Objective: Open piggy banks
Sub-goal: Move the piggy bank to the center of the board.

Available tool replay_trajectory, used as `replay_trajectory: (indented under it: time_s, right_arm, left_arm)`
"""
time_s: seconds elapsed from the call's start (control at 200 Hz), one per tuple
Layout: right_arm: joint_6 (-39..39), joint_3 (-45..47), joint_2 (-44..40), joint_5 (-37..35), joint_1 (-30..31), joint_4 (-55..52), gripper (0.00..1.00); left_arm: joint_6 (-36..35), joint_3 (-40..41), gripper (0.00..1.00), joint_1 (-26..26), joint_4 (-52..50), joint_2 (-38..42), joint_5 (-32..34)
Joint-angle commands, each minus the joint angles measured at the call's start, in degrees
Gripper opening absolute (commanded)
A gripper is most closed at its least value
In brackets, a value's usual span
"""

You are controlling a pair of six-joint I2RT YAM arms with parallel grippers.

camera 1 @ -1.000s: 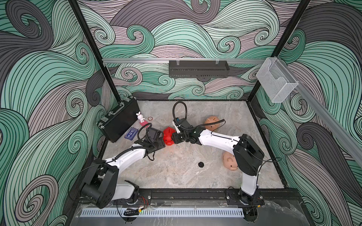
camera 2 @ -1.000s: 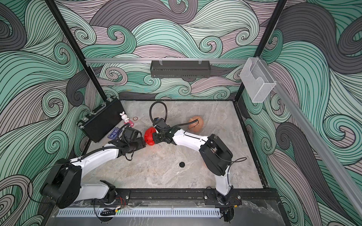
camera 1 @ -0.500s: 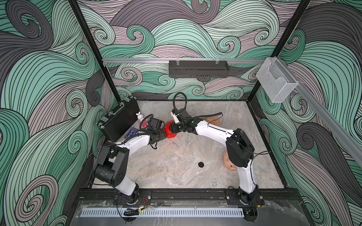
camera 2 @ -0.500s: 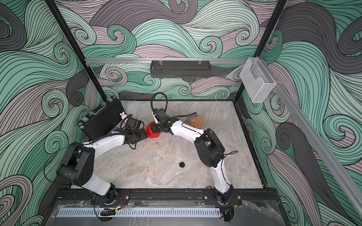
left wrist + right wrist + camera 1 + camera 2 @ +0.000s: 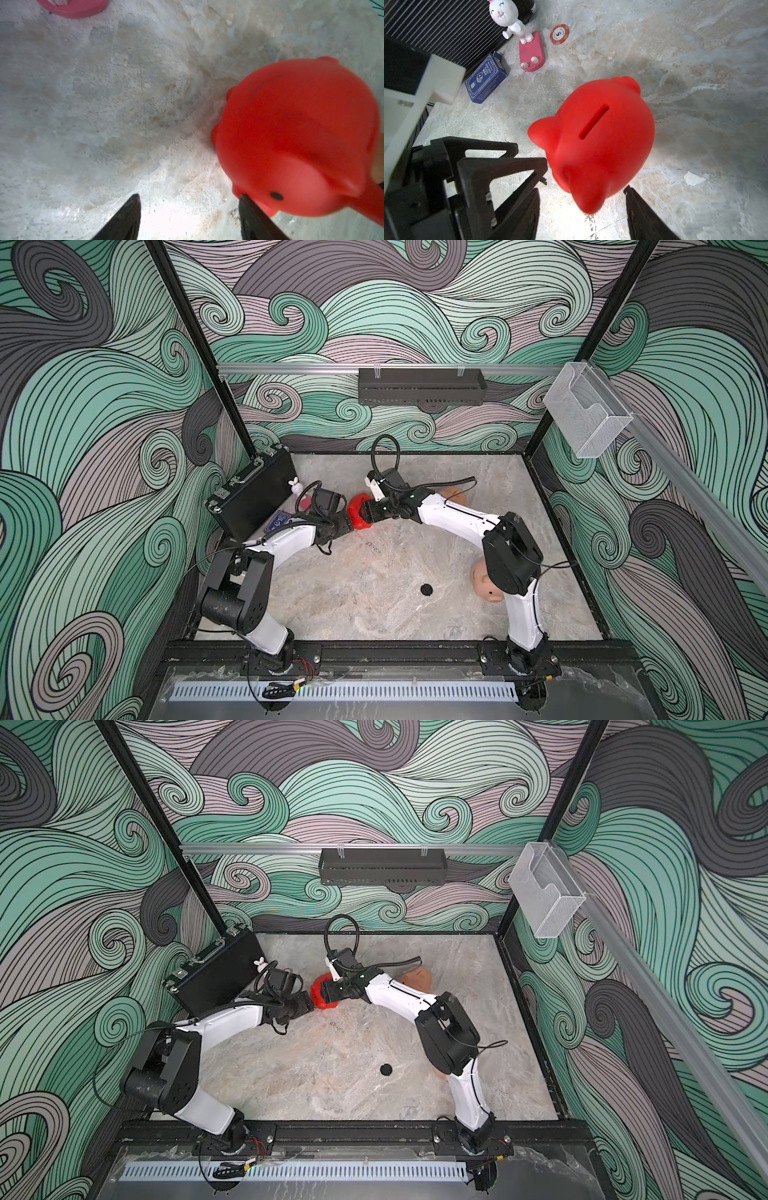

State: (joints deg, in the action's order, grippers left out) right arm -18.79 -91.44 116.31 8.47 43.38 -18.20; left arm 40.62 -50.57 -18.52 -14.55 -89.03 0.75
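Red pig [image 5: 593, 143] upright on table [image 5: 374, 580], slightly left of centre between both grippers; left gripper [image 5: 188, 218] jaws apart with one tip touching snout, right gripper [image 5: 581, 209] jaws apart around head, not clamped. Risk: loose pig skidding or rolling if either jaw nudges it, toward rabbit [image 5: 510, 20]. Slot only in right wrist view; belly plug hidden everywhere; loose black plug [image 5: 426, 590] and one of two peach pigs [image 5: 484, 587] [image 5: 455, 495] only in top views.

A red piggy bank [image 5: 299, 137] sits on the stone table [image 5: 124, 93], touching one finger [image 5: 255, 220] of the parted left gripper [image 5: 187, 220], pink base [image 5: 74, 7] well apart
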Motion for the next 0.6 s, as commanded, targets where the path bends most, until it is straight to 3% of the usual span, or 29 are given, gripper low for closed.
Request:
replay_trajectory:
  time_s: [0.0, 0.23, 0.595]
  right_arm:
    - [-0.9, 3.6, -4.0, -0.1, -0.3, 0.8, 0.64]
    - [-0.8, 4.0, -2.6, -1.7, -0.5, 0.4, 0.51]
    - [0.0, -1.6, 2.5, -0.7, -1.4, -1.4, 0.41]
  left_arm:
    - [-0.2, 2.5, 0.76, 0.2, 1.6, 3.4, -2.1]
    - [0.1, 4.0, 0.76, 0.2, 3.1, 1.7, -3.1]
    - [-0.8, 0.8, 0.74, 0.4, 1.2, -1.7, -0.5]
